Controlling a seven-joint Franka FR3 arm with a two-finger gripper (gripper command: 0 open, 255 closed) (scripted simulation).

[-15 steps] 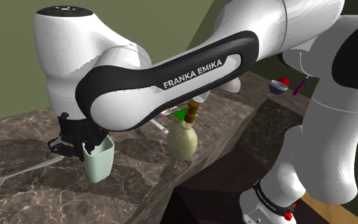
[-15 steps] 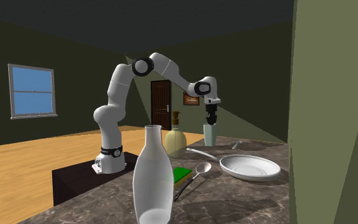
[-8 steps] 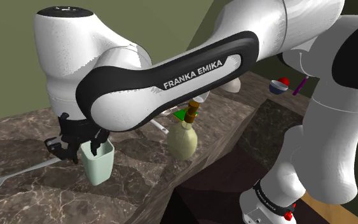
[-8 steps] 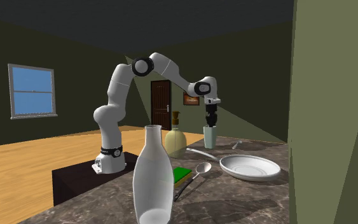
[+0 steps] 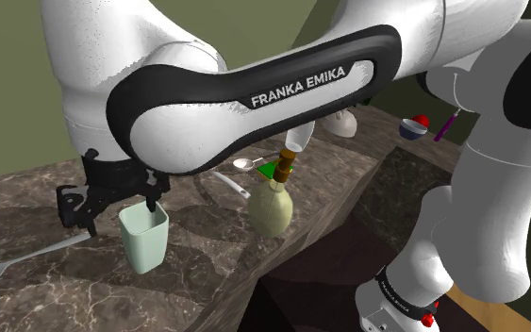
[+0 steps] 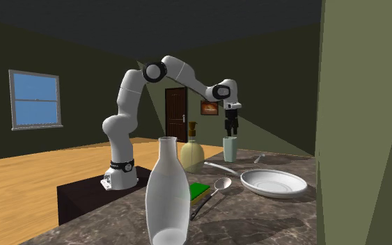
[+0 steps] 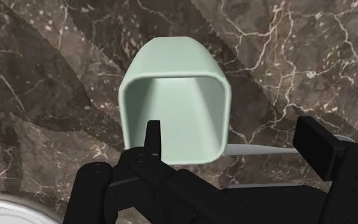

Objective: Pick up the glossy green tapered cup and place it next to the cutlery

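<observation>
1. A dark marble counter (image 5: 27,193) with pale veins is stretching across a dim, olive-walled room. A window (image 6: 35,99) and a brown door (image 6: 176,115) are showing far behind in the second exterior view.
2. The pale green tapered cup (image 5: 143,238) is standing upright and empty on the counter, with its rounded-square mouth facing up.
3. A grey spoon (image 5: 23,261) is lying just beside the cup with its handle running towards the cup's base. Judging from this, the cup is already sitting next to the cutlery.
4. The black gripper (image 5: 110,209) is hovering just above the cup's rim and gripping nothing. Its jaws are standing wide apart. In the wrist view, one fingertip (image 7: 152,130) is hanging over the cup's mouth and the other is hanging outside the cup's wall, above the spoon handle.
5. A cream bottle (image 5: 273,209) with a stopper is standing near the cup, towards the shoulder view's right, and the two are not touching.
6. The cup is looking rigid, thin-walled and probably light, being empty. Its glossy skin is likely slippery.
7. Because the cup is widening towards the top, a squeeze around the outside may be pushing it up and out of the grip. Pinching one flat wall near the rim, with one finger inside and one outside, looks like the safer hold.
</observation>
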